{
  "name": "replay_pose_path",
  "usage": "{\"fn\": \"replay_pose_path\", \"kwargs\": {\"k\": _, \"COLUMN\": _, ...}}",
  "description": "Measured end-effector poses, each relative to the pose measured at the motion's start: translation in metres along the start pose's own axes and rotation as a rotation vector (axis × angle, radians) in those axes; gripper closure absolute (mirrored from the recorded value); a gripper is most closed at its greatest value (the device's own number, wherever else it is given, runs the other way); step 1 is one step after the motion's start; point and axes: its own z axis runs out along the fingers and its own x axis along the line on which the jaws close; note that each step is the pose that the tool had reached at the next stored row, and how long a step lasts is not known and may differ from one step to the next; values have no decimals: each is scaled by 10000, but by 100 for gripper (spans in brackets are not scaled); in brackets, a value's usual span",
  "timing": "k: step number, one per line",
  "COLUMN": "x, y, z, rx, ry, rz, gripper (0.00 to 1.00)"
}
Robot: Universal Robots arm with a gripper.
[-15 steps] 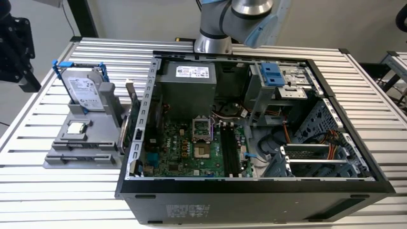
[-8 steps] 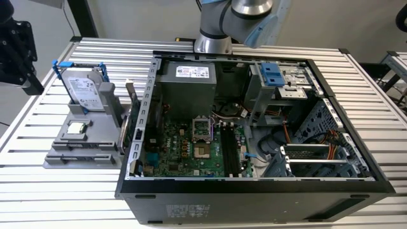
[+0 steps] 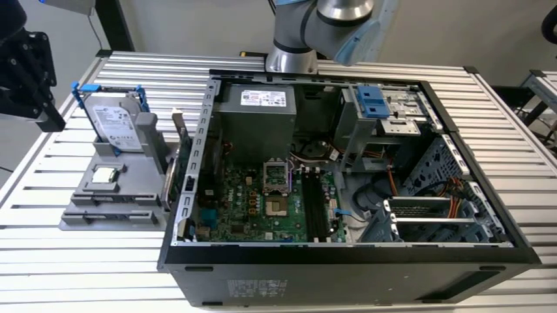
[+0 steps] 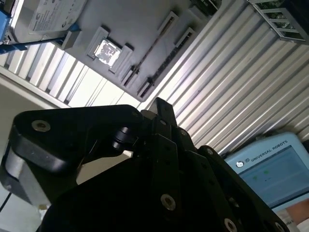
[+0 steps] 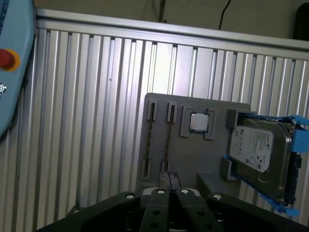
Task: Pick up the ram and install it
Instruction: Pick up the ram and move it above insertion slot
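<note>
Reaching for the ram is the step in hand, I judge. Doing it well means opening the gripper (image 5: 169, 178), squaring it across the stick's thin faces, taking it mid-length and drawing it straight out of its groove so it does not bind. At present the gripper hangs well apart from the tray, fingertips pressed together with nothing between them. The case (image 3: 348, 277), the largest container, lies open on the table (image 3: 78, 261); inside are the motherboard (image 3: 252, 208), whose long black slots (image 3: 315, 205) look unfilled, and a grey power supply (image 3: 252, 124). Beside the case, the grey tray (image 5: 193, 154) carries the hard drive (image 5: 258, 150) in its blue frame at one end. The ram (image 5: 167, 140) seems to stand on edge in one of the tray's two long grooves, showing as a thin dark line; the neighbouring groove (image 5: 152, 112) seems to hold another. The chip (image 5: 198, 122) sits in a square pocket between grooves and drive.
</note>
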Motion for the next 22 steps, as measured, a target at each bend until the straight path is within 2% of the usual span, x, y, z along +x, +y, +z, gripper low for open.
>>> {"fn": "replay_pose_path", "kwargs": {"k": 11, "x": 0, "y": -1, "z": 2, "rx": 0, "ry": 0, "rz": 0, "gripper": 100}}
{"fn": "replay_pose_path", "kwargs": {"k": 12, "x": 0, "y": -1, "z": 2, "rx": 0, "ry": 0, "rz": 0, "gripper": 0}}
{"fn": "replay_pose_path", "kwargs": {"k": 22, "x": 1, "y": -1, "z": 4, "rx": 0, "ry": 0, "rz": 0, "gripper": 0}}
